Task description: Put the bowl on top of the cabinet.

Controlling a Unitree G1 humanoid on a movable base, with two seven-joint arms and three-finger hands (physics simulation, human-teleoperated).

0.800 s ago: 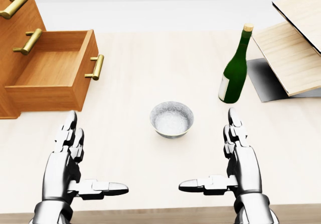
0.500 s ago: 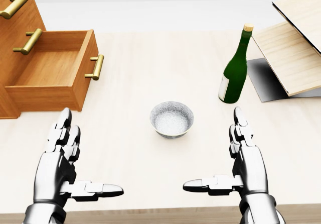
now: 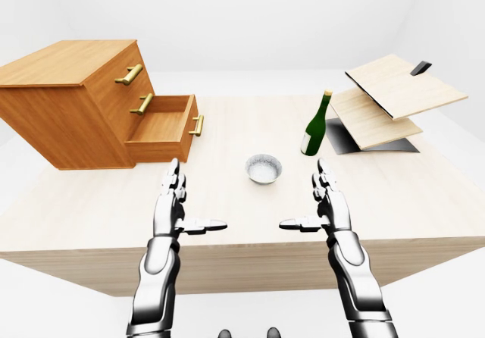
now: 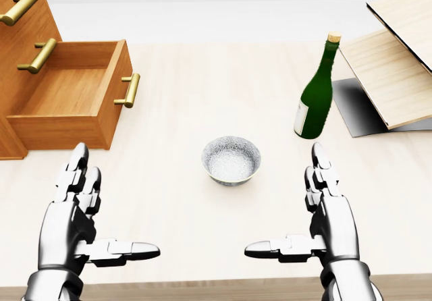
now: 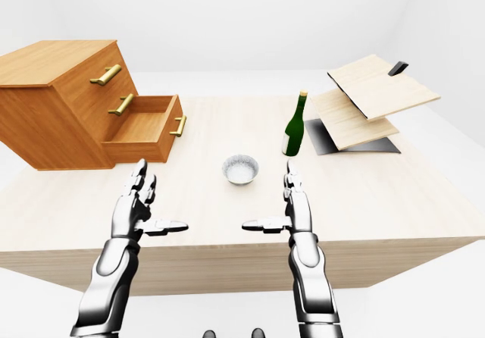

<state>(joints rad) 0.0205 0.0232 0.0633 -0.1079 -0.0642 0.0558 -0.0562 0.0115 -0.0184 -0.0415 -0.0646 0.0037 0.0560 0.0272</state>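
Note:
A small grey speckled bowl [image 4: 231, 160] stands upright on the pale wooden table [image 4: 202, 78], near the middle of the head view. The wooden cabinet [image 3: 72, 99] with brass handles sits at the left; its flat top [image 3: 68, 59] is bare and its lowest drawer [image 4: 67, 105] is pulled out and holds nothing. My left hand [image 4: 108, 210] hovers open below and left of the bowl, thumb pointing inward. My right hand [image 4: 290, 206] mirrors it below and right of the bowl, also open. Neither hand touches the bowl.
A green wine bottle [image 4: 317, 92] with a cork stands upright to the right of the bowl. Light wooden boards [image 4: 398, 71] lean over a dark stand [image 3: 356, 142] at the far right. The table's near edge [image 4: 216, 289] runs just under my wrists.
My left hand has drifted left and slightly up in the head view. The right hand has barely shifted. Bowl, bottle and cabinet stay where they were.

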